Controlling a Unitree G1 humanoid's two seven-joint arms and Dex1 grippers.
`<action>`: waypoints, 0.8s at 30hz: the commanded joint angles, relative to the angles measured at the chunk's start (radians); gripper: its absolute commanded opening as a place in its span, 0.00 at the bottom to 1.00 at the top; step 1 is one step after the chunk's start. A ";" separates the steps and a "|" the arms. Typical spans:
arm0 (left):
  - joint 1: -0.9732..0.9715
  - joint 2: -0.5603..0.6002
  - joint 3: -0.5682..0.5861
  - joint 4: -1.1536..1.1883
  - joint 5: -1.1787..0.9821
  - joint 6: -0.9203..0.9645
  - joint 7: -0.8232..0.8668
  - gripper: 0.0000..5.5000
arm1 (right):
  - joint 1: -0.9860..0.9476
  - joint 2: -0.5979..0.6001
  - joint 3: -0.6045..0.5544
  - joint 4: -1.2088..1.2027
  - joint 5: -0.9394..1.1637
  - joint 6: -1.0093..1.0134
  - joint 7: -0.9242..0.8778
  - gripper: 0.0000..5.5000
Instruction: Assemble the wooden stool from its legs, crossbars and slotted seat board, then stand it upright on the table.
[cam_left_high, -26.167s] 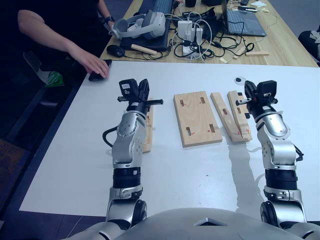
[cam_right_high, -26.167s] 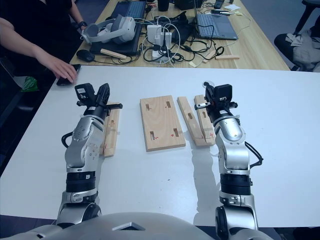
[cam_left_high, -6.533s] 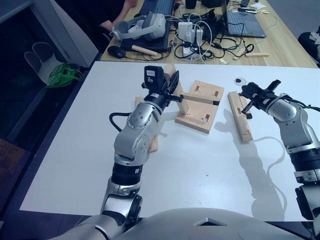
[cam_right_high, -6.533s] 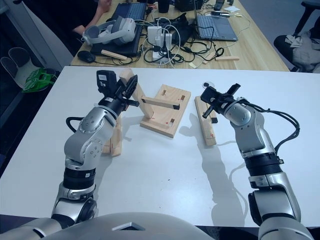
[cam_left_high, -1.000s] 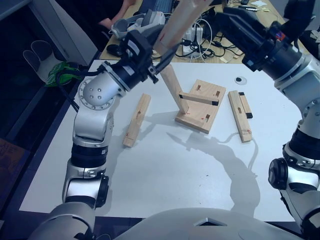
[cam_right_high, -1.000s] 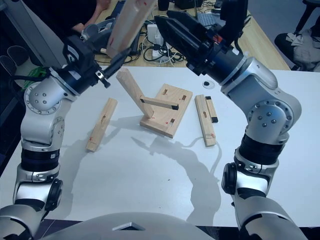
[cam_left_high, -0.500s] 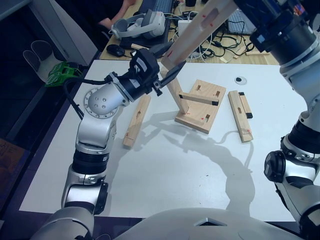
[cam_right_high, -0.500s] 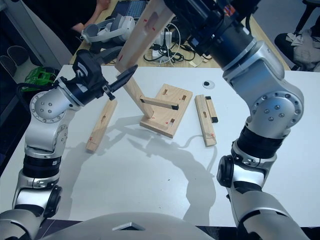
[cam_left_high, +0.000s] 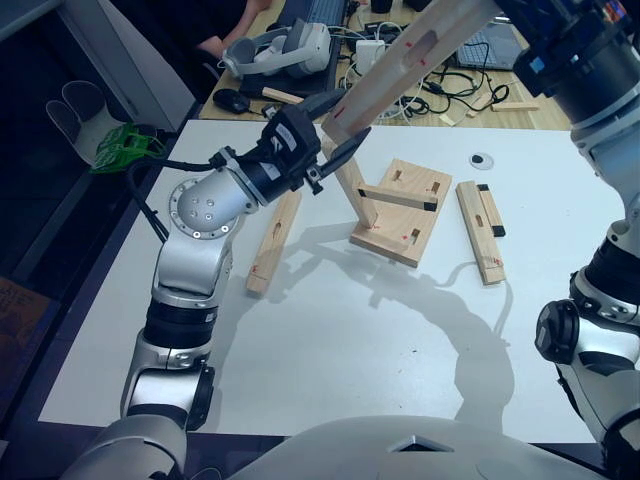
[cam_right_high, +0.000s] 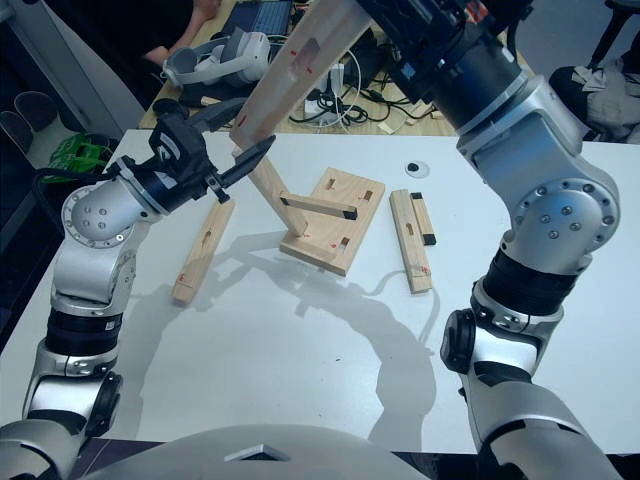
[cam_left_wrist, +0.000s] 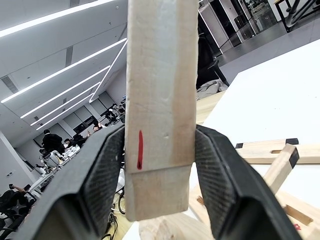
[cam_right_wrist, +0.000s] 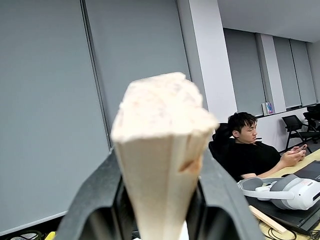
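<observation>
A long wooden stool leg (cam_left_high: 410, 55) hangs slanted above the table's far side. My left gripper (cam_left_high: 340, 118) is opening around its lower end, and the fingers (cam_left_wrist: 100, 175) are letting go of the wood. My right gripper (cam_right_wrist: 159, 190) is shut on the leg's upper end, high at the upper right. On the table lies the slotted seat board (cam_left_high: 405, 225). One leaning leg (cam_left_high: 352, 185) is plugged into it, and a crossbar (cam_left_high: 395, 197) into that leg. One loose leg (cam_left_high: 272, 240) lies to its left. Another loose leg (cam_left_high: 480, 240) lies to its right, with a black-tipped crossbar (cam_left_high: 493, 212) beside it.
A small white disc (cam_left_high: 480, 159) lies behind the right-hand leg. The wooden desk (cam_left_high: 560, 90) beyond the table carries laptops, cables and a headset (cam_left_high: 285, 45). A green object (cam_left_high: 125, 145) sits off the table's left edge. The near half of the white table (cam_left_high: 380, 340) is bare.
A second ago my left gripper alone held the raised leg while the right stood open beside it. The right has since shut on the upper end, and the leg now slants further right.
</observation>
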 joint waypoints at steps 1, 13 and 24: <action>-0.043 -0.017 0.011 0.004 0.033 -0.038 0.045 0.50 | -0.017 0.007 -0.007 0.013 -0.021 -0.039 -0.038 0.19; -0.246 -0.055 0.221 0.487 0.082 0.090 0.391 0.82 | 0.107 0.004 0.039 0.177 -0.391 -0.279 -0.096 0.18; -0.173 -0.171 0.117 0.680 -0.017 0.103 0.137 0.98 | 0.302 0.013 -0.072 0.270 -0.341 -0.199 -0.062 0.18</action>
